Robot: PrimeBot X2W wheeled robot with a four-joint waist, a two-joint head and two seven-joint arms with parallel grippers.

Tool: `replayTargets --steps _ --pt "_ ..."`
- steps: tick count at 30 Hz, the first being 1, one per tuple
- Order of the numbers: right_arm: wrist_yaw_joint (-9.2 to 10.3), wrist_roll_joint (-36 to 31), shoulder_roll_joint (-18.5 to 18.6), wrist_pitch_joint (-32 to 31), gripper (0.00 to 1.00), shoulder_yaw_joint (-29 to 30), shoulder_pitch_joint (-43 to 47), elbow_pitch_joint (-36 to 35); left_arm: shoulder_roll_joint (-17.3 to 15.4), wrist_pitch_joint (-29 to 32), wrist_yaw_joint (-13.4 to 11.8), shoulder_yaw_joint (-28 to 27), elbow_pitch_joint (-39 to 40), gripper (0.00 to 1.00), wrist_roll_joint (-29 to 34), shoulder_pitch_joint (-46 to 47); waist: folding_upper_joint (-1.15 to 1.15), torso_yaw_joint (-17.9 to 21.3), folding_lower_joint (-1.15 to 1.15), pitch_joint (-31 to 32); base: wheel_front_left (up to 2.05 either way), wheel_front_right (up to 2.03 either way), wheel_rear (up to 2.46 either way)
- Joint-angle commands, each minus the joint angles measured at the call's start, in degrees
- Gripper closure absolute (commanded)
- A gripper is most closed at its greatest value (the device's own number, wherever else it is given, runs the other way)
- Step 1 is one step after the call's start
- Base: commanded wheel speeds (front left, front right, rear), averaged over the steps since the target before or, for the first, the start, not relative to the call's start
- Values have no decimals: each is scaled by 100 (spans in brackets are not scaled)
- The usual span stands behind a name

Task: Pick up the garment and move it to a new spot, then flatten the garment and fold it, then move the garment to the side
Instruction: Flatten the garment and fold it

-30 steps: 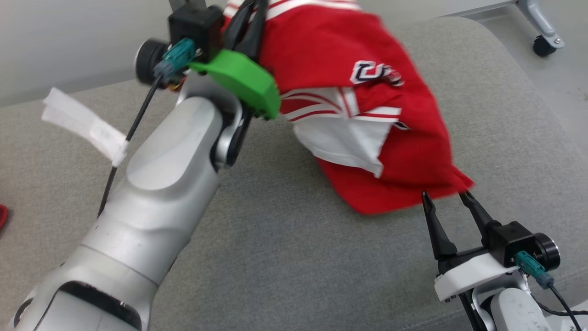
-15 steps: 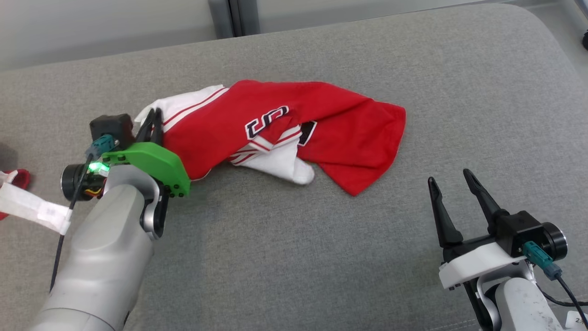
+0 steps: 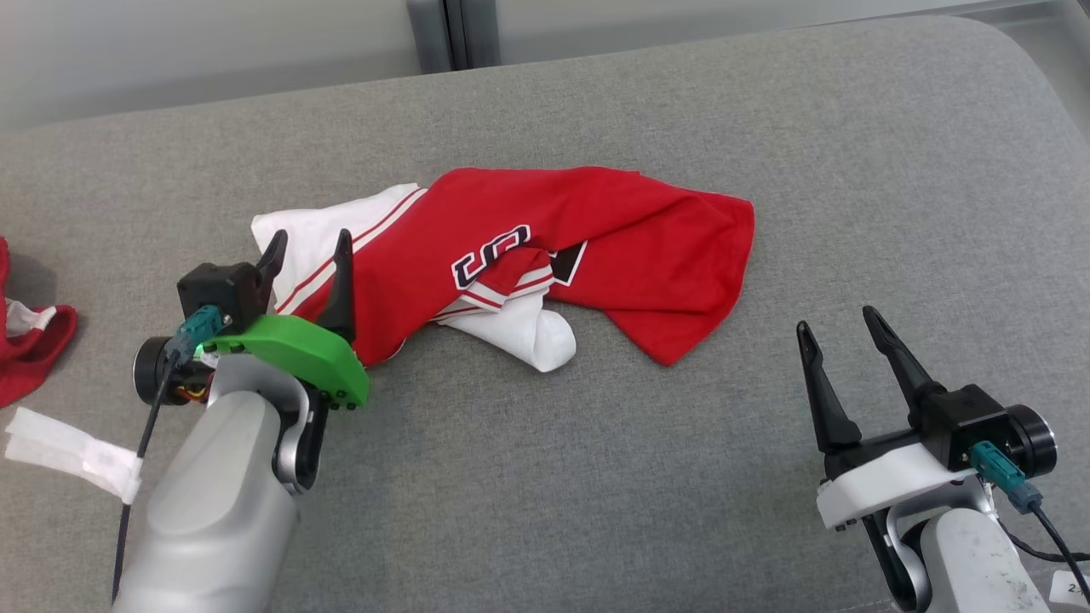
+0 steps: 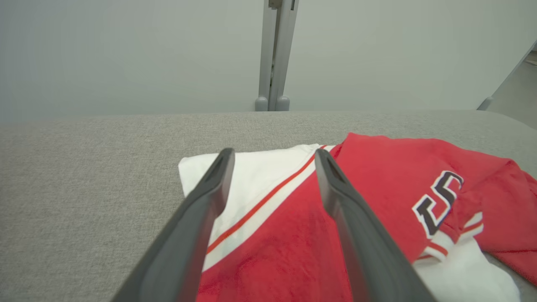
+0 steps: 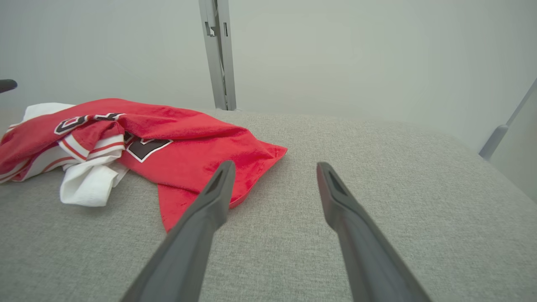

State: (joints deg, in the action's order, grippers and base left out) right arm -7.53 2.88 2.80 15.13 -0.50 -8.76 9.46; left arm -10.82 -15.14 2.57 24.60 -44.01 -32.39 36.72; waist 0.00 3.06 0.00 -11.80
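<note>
Garment [image 3: 553, 238] crumpled at surface [image 3: 545, 477] centre, left fingers [image 3: 342, 281] spread over its white end, right fingers [image 3: 821, 392] spread toward the near right corner

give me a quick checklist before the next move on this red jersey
1. left end effector open: ok, jaws apart over the white end of the garment.
2. right end effector open and empty: ok, apart from the garment.
3. garment resting on the grey cushion: ok.
4. garment flat: not ok, bunched and twisted.
5. left end effector clear of the cloth: cannot tell.
</note>
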Motion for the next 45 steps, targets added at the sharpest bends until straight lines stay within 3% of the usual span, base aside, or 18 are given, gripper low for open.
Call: replayTargets --steps 1,11,24,37,45 --pt "8 -57 18 2 0 32 0 -2 29 0 53 -122 195 0 138 -218 0 -41 0 80 0 0 0" --pt "8 -47 17 2 0 124 248 36 411 0 297 -820 1436 0 998 -1666 0 -216 0 471 0 0 0" --pt "8 31 17 2 0 130 582 143 767 0 409 -1532 2446 0 1284 -3185 0 -331 0 853 0 0 0" --pt "8 -153 16 2 0 170 279 352 787 0 345 -1291 2859 0 1139 -3344 0 -578 0 753 0 0 0" --pt "8 -1003 80 2 0 768 -1157 1682 786 0 292 -995 3035 0 1046 -3096 0 -1094 0 206 0 0 0"
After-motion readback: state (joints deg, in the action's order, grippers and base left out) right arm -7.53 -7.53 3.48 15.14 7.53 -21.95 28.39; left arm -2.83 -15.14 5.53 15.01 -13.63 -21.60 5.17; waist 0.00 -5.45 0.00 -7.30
